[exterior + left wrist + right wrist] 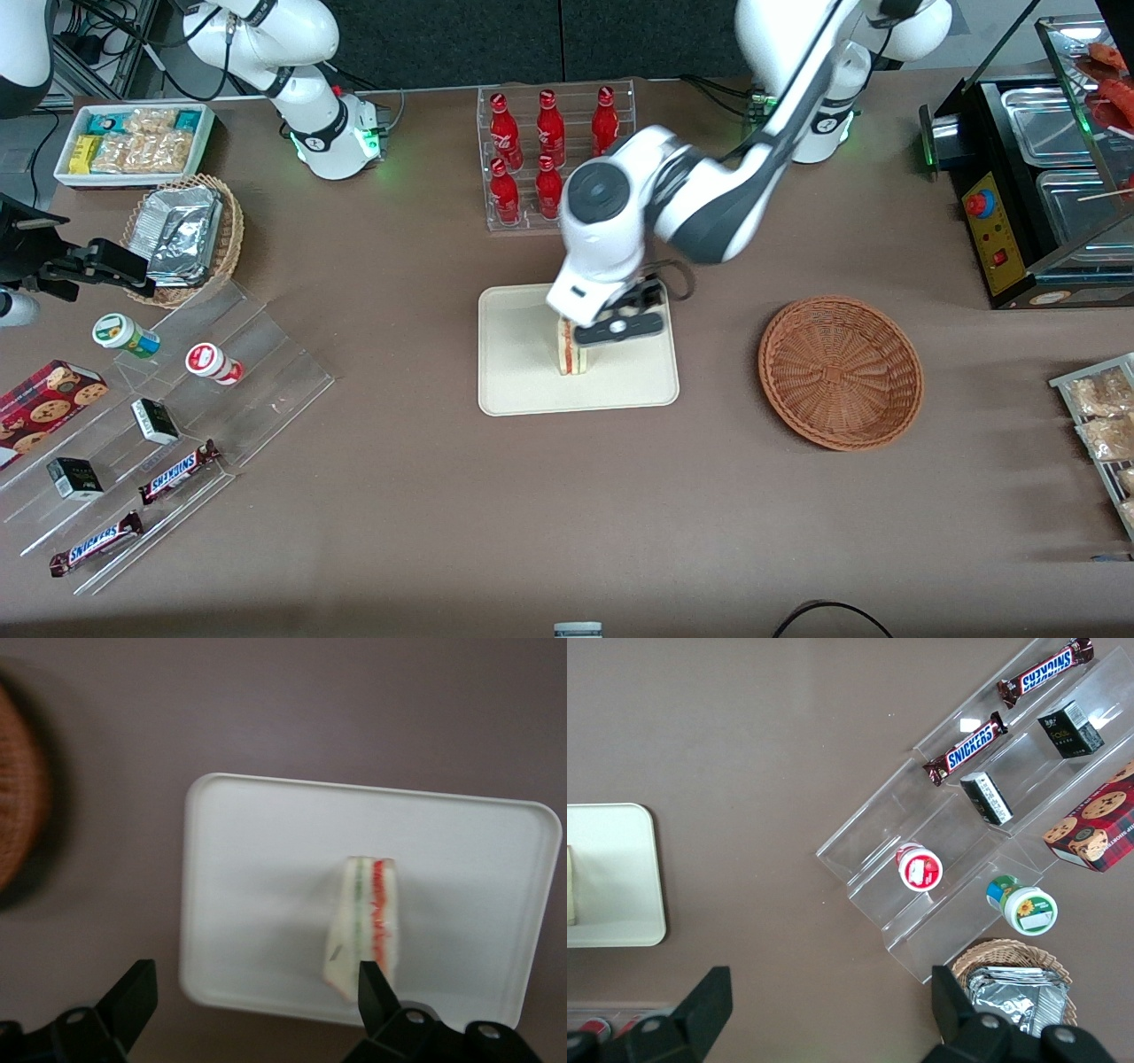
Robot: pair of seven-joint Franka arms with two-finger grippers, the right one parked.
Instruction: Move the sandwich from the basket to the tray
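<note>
A: Where is the sandwich sitting right now?

B: The small triangular sandwich wedge [572, 356] of pale white bread, with red and green filling showing along its cut edge, is standing on the flat cream-coloured rectangular plastic tray [514, 372]. The round reddish-brown woven wicker basket [840, 372], lying on the brown surface [399, 496] toward the working arm's end, is holding nothing.

A: And the left arm's gripper [252, 1003]?

B: It is moving fast over the tray, well above the sandwich. Its black fingers [133, 997] are spread wide with nothing between them. One finger is sitting close to the bread's edge in the wrist view, though it is not touching.

A: So how should the step be finished well?

B: I judge the release is already done. Staying well above the sandwich should be keeping that finger from catching the wedge. The bread looks soft and the piece is balancing on a narrow edge, so a nudge could be tipping it over. The tray's smooth face and low rim are offering little grip against sliding.
</note>
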